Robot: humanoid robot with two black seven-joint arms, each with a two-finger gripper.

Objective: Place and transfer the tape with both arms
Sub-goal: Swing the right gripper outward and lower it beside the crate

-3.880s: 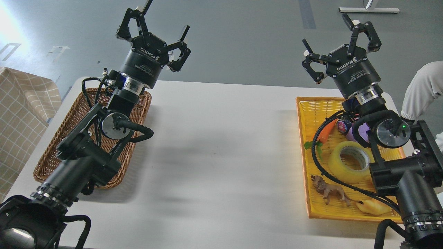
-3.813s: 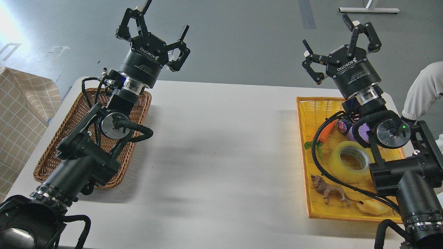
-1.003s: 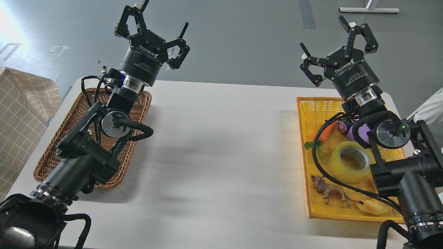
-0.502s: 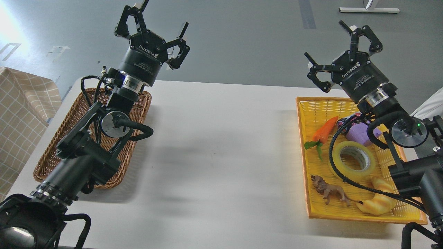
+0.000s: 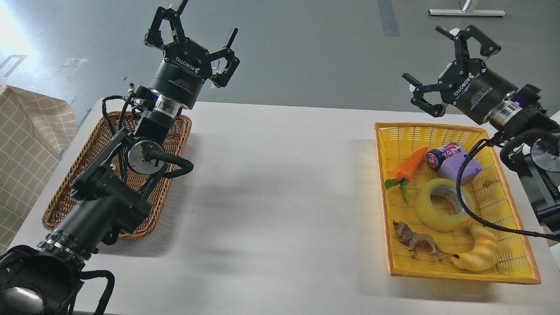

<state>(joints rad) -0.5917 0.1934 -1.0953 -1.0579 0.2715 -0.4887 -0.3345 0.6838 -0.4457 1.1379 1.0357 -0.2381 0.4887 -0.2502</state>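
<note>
Head view shows the tape lying flat in the yellow basket at lower right, untouched. Right gripper at upper right is wide open and empty, as is the left gripper at upper left. The step in hand looks like the right arm drawing back to the right, away from the basket.

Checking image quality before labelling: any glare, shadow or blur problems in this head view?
Head view: strong glare whitens the top-left floor; soft arm shadows fall across the table; the tape in the yellow basket is sharp and evenly lit; no motion blur visible.

Two baskets, one tape, two grippers, five toys
</note>
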